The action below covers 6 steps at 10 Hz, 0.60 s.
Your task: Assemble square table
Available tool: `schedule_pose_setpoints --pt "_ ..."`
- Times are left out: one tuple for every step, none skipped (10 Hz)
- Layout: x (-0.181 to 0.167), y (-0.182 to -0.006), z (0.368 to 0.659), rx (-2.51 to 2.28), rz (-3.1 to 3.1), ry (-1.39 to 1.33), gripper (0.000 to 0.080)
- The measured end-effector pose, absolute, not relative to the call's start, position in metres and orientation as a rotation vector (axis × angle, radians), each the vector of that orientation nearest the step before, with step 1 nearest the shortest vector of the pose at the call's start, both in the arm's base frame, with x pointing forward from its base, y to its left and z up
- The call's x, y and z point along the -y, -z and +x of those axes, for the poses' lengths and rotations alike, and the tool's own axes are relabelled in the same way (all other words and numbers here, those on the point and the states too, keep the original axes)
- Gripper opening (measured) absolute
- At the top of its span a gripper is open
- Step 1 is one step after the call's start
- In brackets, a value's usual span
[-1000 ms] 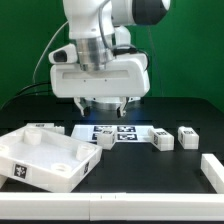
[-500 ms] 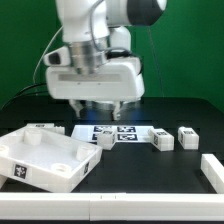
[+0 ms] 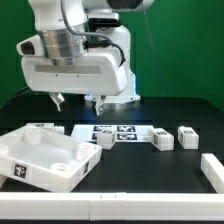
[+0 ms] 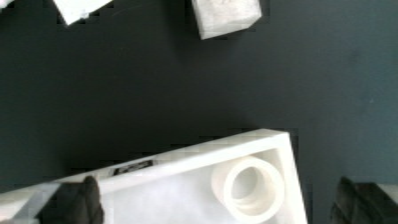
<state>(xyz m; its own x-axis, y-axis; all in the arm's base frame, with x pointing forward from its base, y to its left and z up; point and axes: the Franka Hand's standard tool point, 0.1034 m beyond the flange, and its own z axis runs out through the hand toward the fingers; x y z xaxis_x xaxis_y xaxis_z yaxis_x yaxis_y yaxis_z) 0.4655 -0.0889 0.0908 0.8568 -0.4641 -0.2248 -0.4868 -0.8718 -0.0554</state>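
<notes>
In the exterior view the end effector (image 3: 78,102) hangs high over the back of the dark surface (image 3: 150,190). Its two fingers (image 3: 57,100) are spread wide with nothing between them, so it is open and empty. The square table top (image 3: 45,160) lies low at the exterior view's left, below the end effector and nearer the camera. Being square it has no long axis, and it sits turned, with one corner pointing toward the marker board (image 3: 118,132). It is a white tray with a raised rim, open side up, and carries a black-and-white tag on its near wall. A leg (image 3: 103,141) lies just beside that corner, and two others lie further to the exterior view's right, well apart from the top, and one lies just behind the top at the left. In the wrist view one corner of the top (image 4: 196,170) reaches in between the dark fingertips (image 4: 75,200), showing a round socket (image 4: 249,185) inside the rim. The end effector (image 4: 222,205) is thus over that corner but, judging by the exterior view, well above it. My reading is that the coming move turns on shifting to the exterior view's left along the tray while staying high.
</notes>
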Motion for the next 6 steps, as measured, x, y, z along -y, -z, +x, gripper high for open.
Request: schedule_pose_setpoints --pt "0.09 -0.09 0.466 -0.749 -2.921 -0.313 0.0649" --pt "0.103 -0.092 0.473 -0.698 -2.927 -0.351 0.0649" --pt "0.123 -0.102 0.492 -0.665 -2.953 -0.414 0.0649" --pt "0.143 -0.104 0.514 -0.568 -3.003 -0.366 0.0649" --pt "0.158 -0.097 0.517 -0.452 -3.034 -0.32 0.0649" --pt "0.155 -0.096 0.515 -0.502 -3.025 -0.332 0.0649"
